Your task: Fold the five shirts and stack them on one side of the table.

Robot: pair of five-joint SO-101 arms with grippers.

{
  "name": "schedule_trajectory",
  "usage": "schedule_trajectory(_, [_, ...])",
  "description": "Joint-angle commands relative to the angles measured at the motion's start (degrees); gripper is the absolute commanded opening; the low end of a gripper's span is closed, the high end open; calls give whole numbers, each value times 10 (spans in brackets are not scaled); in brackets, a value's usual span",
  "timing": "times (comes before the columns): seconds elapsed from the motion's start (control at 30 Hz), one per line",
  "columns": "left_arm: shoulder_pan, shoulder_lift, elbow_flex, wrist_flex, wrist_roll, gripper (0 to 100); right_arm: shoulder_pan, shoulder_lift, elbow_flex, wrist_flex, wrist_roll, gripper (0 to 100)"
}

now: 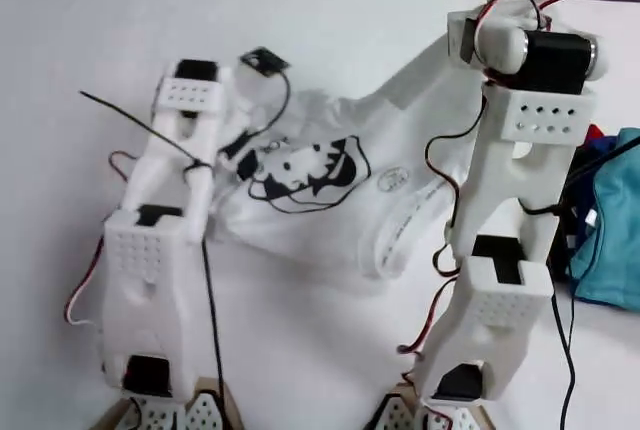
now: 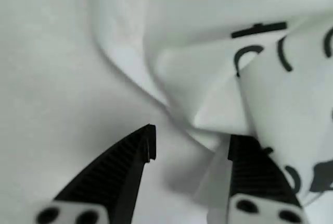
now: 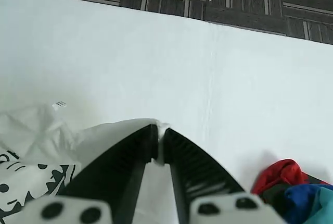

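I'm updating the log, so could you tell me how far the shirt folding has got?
Nothing looks done yet: every shirt seen is unfolded. In hand is the white shirt, rumpled, its edge pinched by the right gripper while the left gripper is open at a crease. The coloured shirts lie bunched beside the right arm, waiting.

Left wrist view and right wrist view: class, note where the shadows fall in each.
Left wrist view: dark shadow fills the creases of the white shirt and lies under its raised fold. Right wrist view: even light, only a soft shadow on the table beside the red garment.
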Motion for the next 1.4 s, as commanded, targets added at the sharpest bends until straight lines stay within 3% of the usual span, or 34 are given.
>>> schedule_trajectory(0.0, [18,20,-29,35,0,165,-4,-36,-1,0,4,19])
schedule_trajectory(0.1, [-6,41,-29,67,-1,12,15,-39,-2,-5,4,19])
schedule_trajectory(0.37, [-108,37,-2,139,-66,24,80,-39,-29,-10,4,19])
schedule_trajectory(0.53, [-143,-45,170,138,-156,24,70,-40,-38,-8,4,19])
schedule_trajectory(0.7, [-145,-197,336,131,-225,24,4,-47,4,8,4,19])
schedule_trajectory(0.87, [-174,-385,384,126,-256,24,-38,-153,132,8,4,19])
schedule_trajectory(1.03, [-207,-501,384,90,-261,28,-42,-261,413,2,4,20])
schedule_trajectory(1.2, [-201,-476,382,-43,-164,116,-10,-266,714,-161,51,20])
schedule_trajectory(1.37, [-156,-389,372,-135,-133,235,-4,-264,832,-223,91,22])
